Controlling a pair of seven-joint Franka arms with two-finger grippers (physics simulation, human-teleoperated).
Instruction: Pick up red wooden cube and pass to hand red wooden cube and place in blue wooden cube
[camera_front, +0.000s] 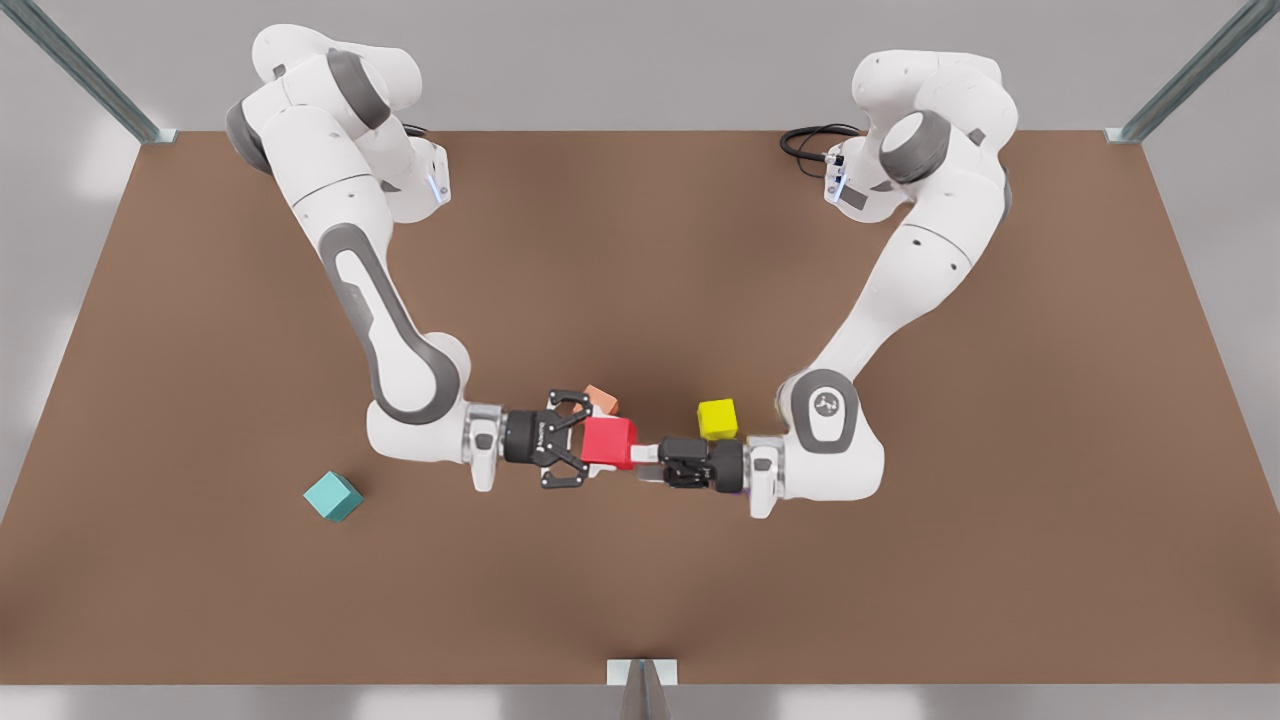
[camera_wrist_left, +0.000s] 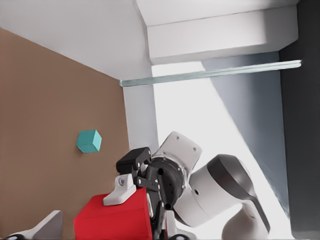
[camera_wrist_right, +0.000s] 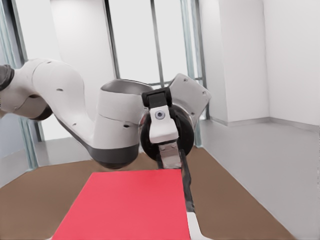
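Brown tabletop (camera_front: 900, 560) | red wooden cube (camera_front: 608, 442) clamped in my right tool (camera_front: 590, 442) | my left tool (camera_front: 645, 462) at its opposite side, grip unclear | salmon cube (camera_front: 602, 399) and yellow cube (camera_front: 717, 418) just behind | blue wooden cube (camera_front: 333, 496) well apart.

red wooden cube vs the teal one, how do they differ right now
The red wooden cube is bright red; the blue wooden cube is teal. The red one is gripped by the right gripper in mid-air, the left gripper just beyond it; the teal one lies alone on the table. Both are plain, like-sized cubes.
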